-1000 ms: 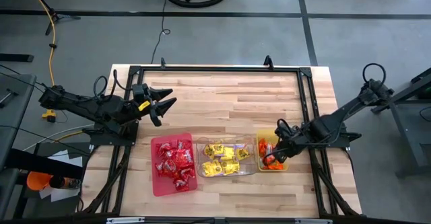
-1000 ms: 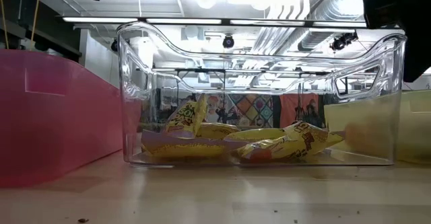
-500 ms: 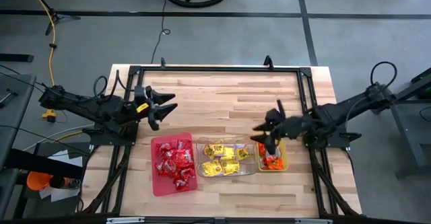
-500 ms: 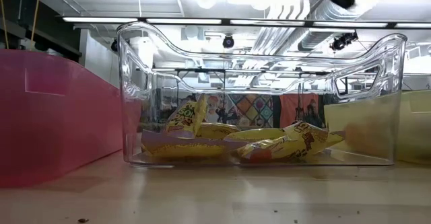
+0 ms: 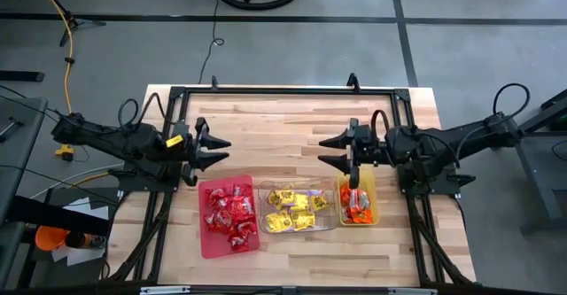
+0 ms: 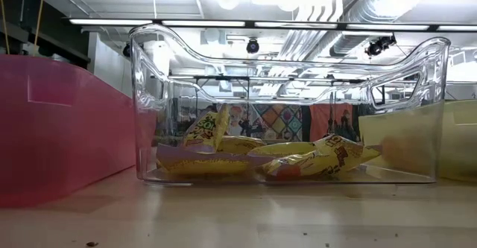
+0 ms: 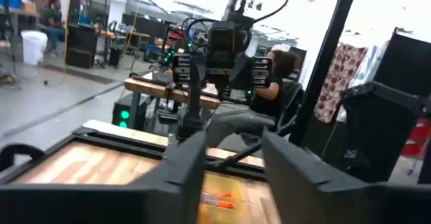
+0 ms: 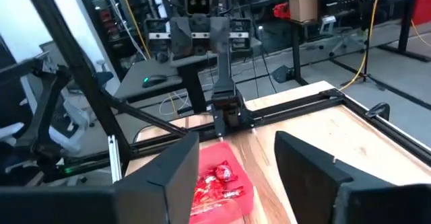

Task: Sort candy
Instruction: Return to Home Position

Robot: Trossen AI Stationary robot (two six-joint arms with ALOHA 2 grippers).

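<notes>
Three trays stand in a row near the table's front edge. The red tray (image 5: 229,215) holds red candy (image 5: 232,211), the clear tray (image 5: 295,208) holds yellow candy (image 6: 223,155), and the yellow tray (image 5: 357,199) holds orange candy (image 5: 356,203). My left gripper (image 5: 217,151) hovers open and empty above the table, beyond the red tray's far left corner, pointing right. My right gripper (image 5: 321,151) hovers open and empty beyond the yellow tray, pointing left. The two grippers face each other across the table. No candy lies outside the trays.
A black metal frame (image 5: 283,91) runs around the wooden table top. Bare wood (image 5: 275,135) lies between the two grippers and out to the far edge. Seen from table height, the clear tray (image 6: 291,106) stands close in front, flanked by the red tray (image 6: 59,129) and the yellow tray (image 6: 455,140).
My right gripper has risen out of the yellow tray and gone toward the table's far edge and its left. It has tipped from pointing down to pointing level at the left arm. My left gripper has shifted and turned a little toward the near edge.
</notes>
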